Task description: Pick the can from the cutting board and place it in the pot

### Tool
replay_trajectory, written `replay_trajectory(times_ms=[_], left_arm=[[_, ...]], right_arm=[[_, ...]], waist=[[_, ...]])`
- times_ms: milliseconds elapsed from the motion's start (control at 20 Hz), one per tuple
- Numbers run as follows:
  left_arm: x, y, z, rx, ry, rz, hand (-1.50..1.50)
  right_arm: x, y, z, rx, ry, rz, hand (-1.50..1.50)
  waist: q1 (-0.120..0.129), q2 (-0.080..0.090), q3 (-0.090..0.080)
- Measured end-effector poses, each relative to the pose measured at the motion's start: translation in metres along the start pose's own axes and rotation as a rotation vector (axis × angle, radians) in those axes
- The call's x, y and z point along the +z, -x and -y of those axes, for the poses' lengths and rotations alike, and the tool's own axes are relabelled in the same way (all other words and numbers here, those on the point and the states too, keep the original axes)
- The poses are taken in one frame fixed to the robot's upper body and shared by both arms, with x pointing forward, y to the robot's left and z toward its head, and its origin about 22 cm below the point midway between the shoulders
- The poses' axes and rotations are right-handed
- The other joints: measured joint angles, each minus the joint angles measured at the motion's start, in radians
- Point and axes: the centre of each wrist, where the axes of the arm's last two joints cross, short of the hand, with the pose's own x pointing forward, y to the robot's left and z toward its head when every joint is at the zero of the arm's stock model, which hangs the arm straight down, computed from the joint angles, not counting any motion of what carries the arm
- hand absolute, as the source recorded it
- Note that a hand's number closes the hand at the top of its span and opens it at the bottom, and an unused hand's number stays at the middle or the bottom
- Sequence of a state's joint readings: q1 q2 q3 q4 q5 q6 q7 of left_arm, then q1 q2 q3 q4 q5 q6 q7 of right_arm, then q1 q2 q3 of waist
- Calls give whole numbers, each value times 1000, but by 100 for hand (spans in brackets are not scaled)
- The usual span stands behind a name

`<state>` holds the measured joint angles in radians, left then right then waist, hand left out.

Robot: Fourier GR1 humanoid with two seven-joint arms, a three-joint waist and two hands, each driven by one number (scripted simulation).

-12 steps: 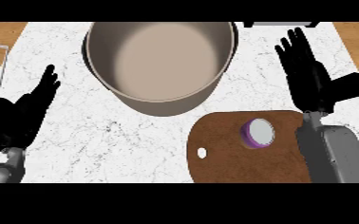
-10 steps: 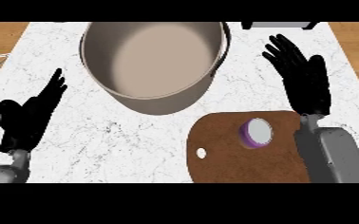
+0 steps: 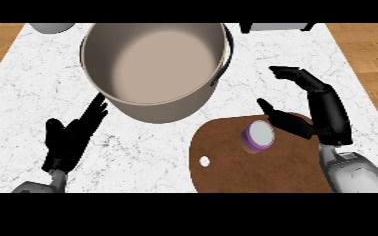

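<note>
Marble counter (image 3: 166, 147); grey object (image 3: 52, 27) top-left edge, pale object (image 3: 277, 27) top-right.

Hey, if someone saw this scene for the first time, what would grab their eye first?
The big grey pot fills the upper middle of the white marble counter. Below it to the right, a white-topped purple can stands on a brown cutting board, with the right hand open just beside it. The left hand rests open at lower left.

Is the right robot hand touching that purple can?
Cannot tell. In the head view the thumb of the right robot hand sits beside the can, with no plain gap or contact.
</note>
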<state>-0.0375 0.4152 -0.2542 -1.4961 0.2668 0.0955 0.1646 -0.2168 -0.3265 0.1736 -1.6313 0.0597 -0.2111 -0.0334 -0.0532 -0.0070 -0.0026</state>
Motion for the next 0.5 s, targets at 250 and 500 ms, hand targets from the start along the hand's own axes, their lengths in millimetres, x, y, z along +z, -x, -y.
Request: replay_trajectory(times_ms=[250, 500], left_arm=[[-5, 7, 13, 20, 45, -1, 0], [-11, 19, 20, 21, 72, -6, 0]], right_arm=[[44, -18, -13, -27, 98, 188, -150], [66, -50, 4, 58, 12, 84, -150]], waist=[[15, 0, 3], [28, 2, 1]])
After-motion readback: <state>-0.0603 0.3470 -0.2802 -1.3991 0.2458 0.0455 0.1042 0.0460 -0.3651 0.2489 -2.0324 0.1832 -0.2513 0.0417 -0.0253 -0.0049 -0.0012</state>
